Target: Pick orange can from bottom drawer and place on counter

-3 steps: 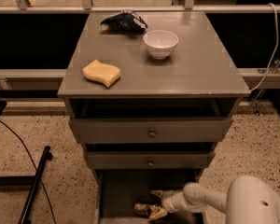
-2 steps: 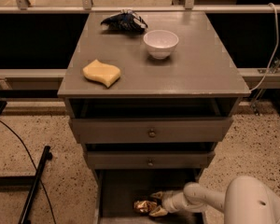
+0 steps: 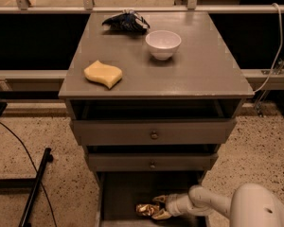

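The small shiny orange-gold metal can [image 3: 146, 210] lay on its side on the floor of the deep grey bottom drawer [image 3: 117, 195], just left of the end effector [image 3: 159, 207]. The end effector's fingers [image 3: 159, 199] stood apart, with the can's right end between their tips; contact could not be told. Bare drawer floor stretched left of the can to the side wall. Directly above the end effector, the middle knobbed grey drawer front [image 3: 151, 162] overhung the rear of the bottom drawer, and the upper knobbed drawer front [image 3: 154, 132] sat above that. Far above, the flat grey wooden bench [image 3: 203, 74] carried a pale yellow wavy sponge [image 3: 103, 74] up-left, a white bowl [image 3: 163, 44] and a dark crumpled bag [image 3: 125, 21] behind it. The bench's right third lay bare. The white arm [image 3: 208, 201] reached in from the right.
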`<action>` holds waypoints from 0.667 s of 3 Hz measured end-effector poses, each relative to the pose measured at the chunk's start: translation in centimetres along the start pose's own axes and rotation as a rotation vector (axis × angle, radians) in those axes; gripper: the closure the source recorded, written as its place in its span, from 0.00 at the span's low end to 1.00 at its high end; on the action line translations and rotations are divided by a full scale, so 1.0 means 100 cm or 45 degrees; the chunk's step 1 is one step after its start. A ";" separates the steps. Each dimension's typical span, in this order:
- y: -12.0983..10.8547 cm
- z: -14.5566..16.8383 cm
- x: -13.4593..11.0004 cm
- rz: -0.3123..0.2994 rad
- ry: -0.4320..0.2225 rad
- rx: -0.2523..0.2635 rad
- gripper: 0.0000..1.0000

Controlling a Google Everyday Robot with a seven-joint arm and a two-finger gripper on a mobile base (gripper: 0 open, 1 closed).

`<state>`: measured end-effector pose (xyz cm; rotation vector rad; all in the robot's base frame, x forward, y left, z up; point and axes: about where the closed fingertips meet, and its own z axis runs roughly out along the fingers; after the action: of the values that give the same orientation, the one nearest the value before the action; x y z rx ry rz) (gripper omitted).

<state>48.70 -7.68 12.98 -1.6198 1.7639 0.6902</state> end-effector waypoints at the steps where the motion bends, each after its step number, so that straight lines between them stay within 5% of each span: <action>1: 0.003 -0.003 -0.004 -0.022 -0.061 -0.020 0.89; 2: 0.003 -0.032 -0.036 -0.107 -0.187 -0.016 1.00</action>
<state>48.16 -7.66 17.84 -1.5995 1.5807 0.7617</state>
